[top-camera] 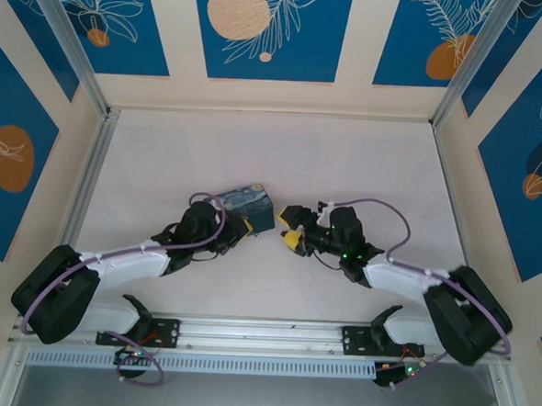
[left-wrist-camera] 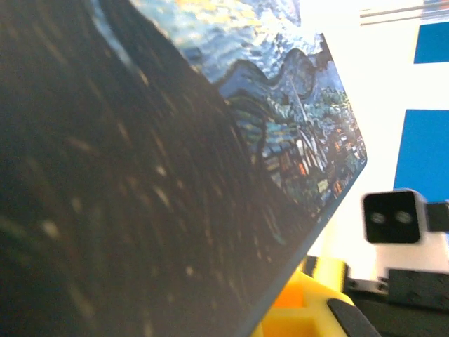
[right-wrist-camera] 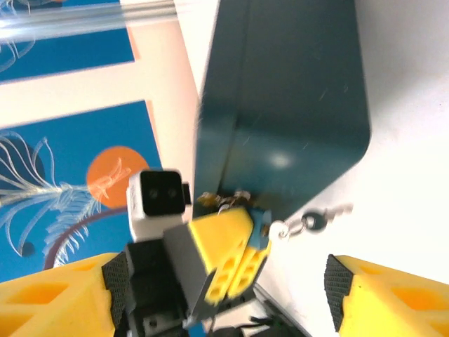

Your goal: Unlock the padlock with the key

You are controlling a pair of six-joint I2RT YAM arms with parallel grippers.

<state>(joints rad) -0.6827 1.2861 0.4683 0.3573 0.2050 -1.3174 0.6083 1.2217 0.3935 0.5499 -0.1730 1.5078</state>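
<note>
Robot test cell, laboratory type. Evidence: a white tabletop enclosed by aluminium frame posts and printed blue wall panels. The left arm and right arm are bolted to a slotted aluminium rail at the near edge.

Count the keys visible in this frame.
1: a silvery key on a small ring, beside the tin's lower corner and the left gripper in the right wrist view. Another could be hidden behind that gripper.

The tin stands on the table, the key just beside its corner.
</note>
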